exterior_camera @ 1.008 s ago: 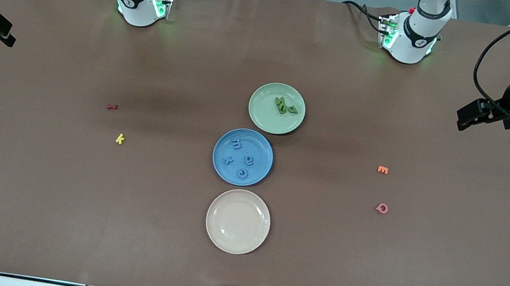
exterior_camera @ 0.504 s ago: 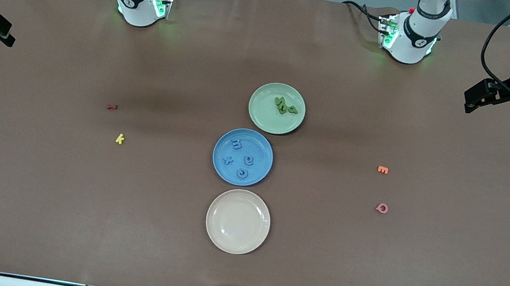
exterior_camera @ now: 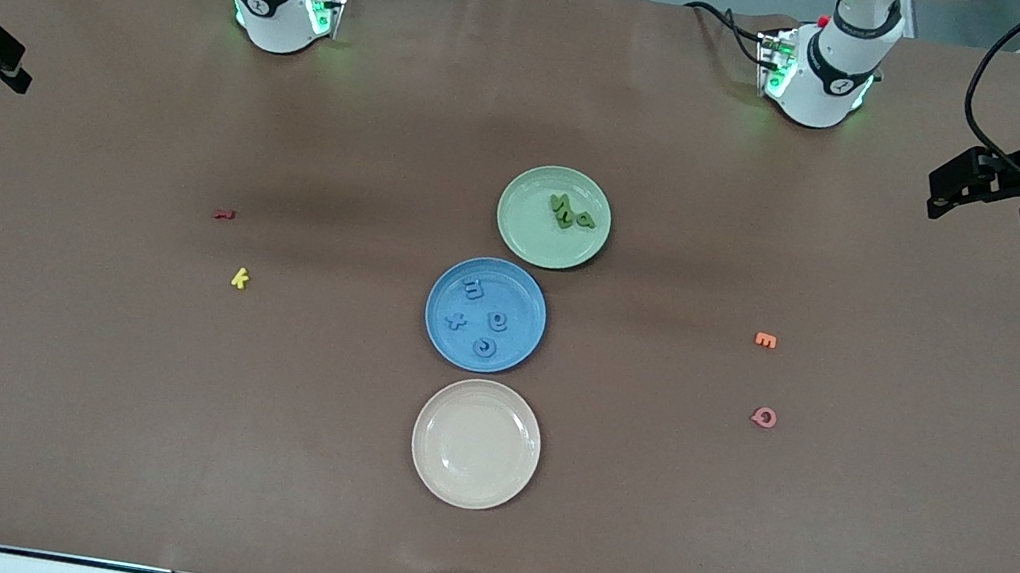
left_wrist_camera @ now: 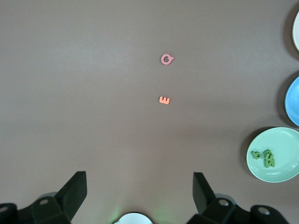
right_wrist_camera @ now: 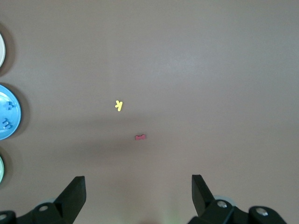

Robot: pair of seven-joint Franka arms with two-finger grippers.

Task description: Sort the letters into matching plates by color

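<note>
— Where are the letters?
— Take the blue plate [exterior_camera: 486, 314] as centre. Four blue letters [exterior_camera: 478, 319] lie in it. The green letters [exterior_camera: 571, 213] sit bunched in the green plate [exterior_camera: 553, 217], just farther from the front camera. A cream plate [exterior_camera: 476, 443] sits just nearer.
— And the grippers?
— The left gripper [left_wrist_camera: 139, 192] and the right gripper [right_wrist_camera: 138, 193] hang over the table's ends, well apart from that plate, jaws wide, holding nothing.

White jointed arms with black end effectors, black cables, green-lit bases.
</note>
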